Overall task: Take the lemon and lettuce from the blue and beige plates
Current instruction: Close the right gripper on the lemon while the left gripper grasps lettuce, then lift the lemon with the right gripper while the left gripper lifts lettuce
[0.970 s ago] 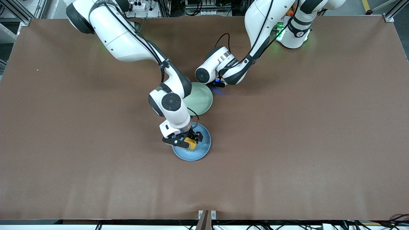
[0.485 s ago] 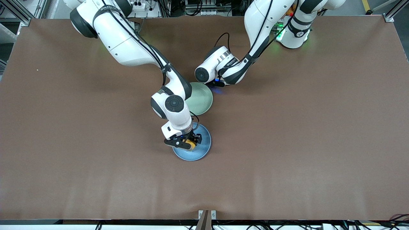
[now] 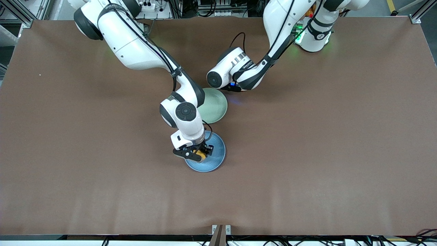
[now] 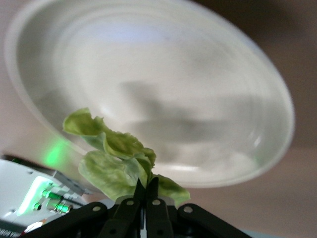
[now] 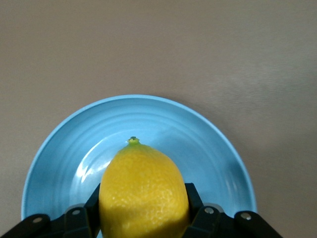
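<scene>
My right gripper [image 3: 199, 154] is shut on a yellow lemon [image 3: 199, 155] and holds it over the blue plate [image 3: 215, 160]. In the right wrist view the lemon [image 5: 143, 191] sits between the jaws above the blue plate [image 5: 213, 148]. My left gripper [image 4: 147, 184] is shut on a green lettuce leaf [image 4: 111, 156] beside the pale beige-green plate [image 4: 208, 79]. In the front view this plate [image 3: 216, 106] lies farther from the camera than the blue one, and the left hand [image 3: 232, 73] hangs by its edge; the lettuce is hidden there.
The brown table [image 3: 324, 136] spreads wide at both ends. The two plates lie close together near the middle. The right arm's forearm [image 3: 184, 99] covers part of the pale plate.
My right gripper has stayed with the lemon at about the same height and place over the blue plate. The left hand has risen a little away from the pale plate.
</scene>
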`<state>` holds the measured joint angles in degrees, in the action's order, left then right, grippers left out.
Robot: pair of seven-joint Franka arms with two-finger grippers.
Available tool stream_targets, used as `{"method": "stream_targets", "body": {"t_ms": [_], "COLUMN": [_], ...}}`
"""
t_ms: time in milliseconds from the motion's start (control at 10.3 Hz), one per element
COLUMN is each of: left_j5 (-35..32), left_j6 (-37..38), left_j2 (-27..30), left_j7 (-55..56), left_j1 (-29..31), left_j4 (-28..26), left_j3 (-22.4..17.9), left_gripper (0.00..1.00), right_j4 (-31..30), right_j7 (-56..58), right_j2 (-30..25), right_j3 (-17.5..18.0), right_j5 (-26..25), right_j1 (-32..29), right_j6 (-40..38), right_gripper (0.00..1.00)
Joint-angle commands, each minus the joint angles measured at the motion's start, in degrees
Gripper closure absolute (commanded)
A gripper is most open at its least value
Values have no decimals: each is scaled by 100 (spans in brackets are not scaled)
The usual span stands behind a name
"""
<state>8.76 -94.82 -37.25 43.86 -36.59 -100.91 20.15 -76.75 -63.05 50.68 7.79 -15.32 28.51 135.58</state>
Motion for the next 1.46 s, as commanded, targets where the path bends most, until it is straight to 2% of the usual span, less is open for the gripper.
{"method": "stream_targets", "body": {"t_ms": [0,194,291,485,679,970,1067,1164,1358], "left_j5": [100,-40,-441,-988,-1428,-1763,-1833,-1843,-1991], "left_j6": [533,553,553,544,500,-51,-323,-570,-1088], "left_j2": [507,692,693,693,640,579,518,395,158], "left_j7": [245,334,430,457,370,247,133,36,-105], "left_j1": [274,729,984,1529,2092,2900,3146,3384,3649], "left_j4": [176,273,456,703,915,1065,1056,1056,1065], "left_j3": [-46,-99,-125,-126,-117,-117,-117,-117,-126], "left_gripper": [100,100,100,100,100,100,100,100,100], "right_j4": [-59,-51,-59,-155,-776,-1998,-2306,-2483,-2677], "right_j7": [-76,299,798,1678,2452,3989,4577,5166,6150], "right_j2": [-496,-909,-1163,-1717,-2366,-3474,-3703,-3845,-3969], "right_j3": [205,214,179,161,179,135,13,-266,-523], "right_j5": [178,396,781,978,978,970,952,935,934], "right_j1": [-205,-423,-494,-801,-1126,-1987,-2198,-2235,-2454], "right_j6": [-557,-1093,-1383,-2207,-2904,-2967,-3011,-2985,-2950], "right_gripper": [84,84,84,84,84,83,84,84,84]}}
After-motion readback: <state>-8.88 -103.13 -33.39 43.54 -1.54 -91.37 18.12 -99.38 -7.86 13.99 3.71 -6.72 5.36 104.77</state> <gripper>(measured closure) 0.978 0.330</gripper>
